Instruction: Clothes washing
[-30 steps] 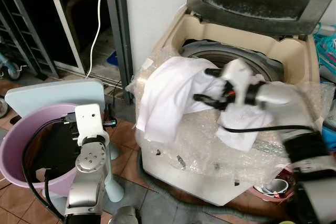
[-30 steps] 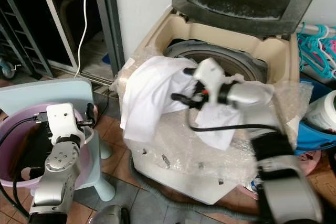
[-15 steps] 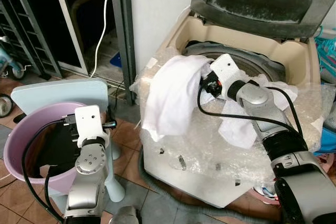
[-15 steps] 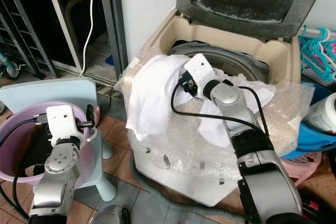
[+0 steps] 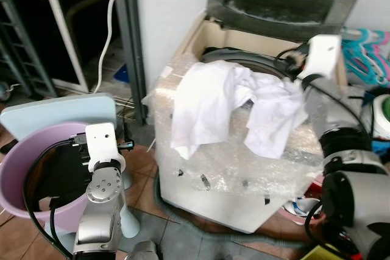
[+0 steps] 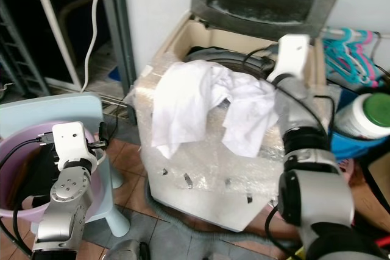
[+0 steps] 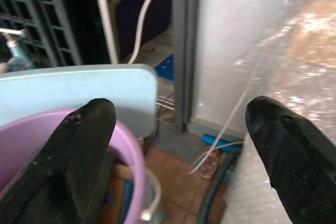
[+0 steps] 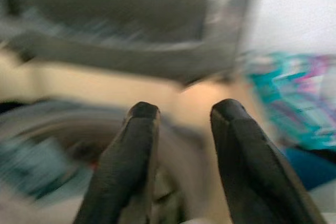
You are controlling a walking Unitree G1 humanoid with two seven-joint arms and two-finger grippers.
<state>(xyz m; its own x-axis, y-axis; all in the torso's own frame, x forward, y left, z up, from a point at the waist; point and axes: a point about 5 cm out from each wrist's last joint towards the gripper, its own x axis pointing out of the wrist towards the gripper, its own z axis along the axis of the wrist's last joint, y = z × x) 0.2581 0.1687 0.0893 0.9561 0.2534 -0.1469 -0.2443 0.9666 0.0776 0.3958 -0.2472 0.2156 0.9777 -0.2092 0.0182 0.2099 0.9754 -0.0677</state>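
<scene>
White garment [image 5: 231,98] lies draped over the washer's [image 5: 244,168] front rim, half hanging down the bubble-wrapped front, not yet in the drum [image 6: 244,65]. Right claw [image 8: 181,145] is up by the back-right corner under the raised lid [image 5: 277,1], fingers a bit apart, holding nothing. Left claw [image 7: 178,145] is spread wide & empty over the purple tub [image 5: 24,156]. To do it well, I'd grab the cloth near its bunched middle & lift it clear of the rim before dropping. Drum mouth looks open; hangers [image 6: 347,50] crowd the right side.
</scene>
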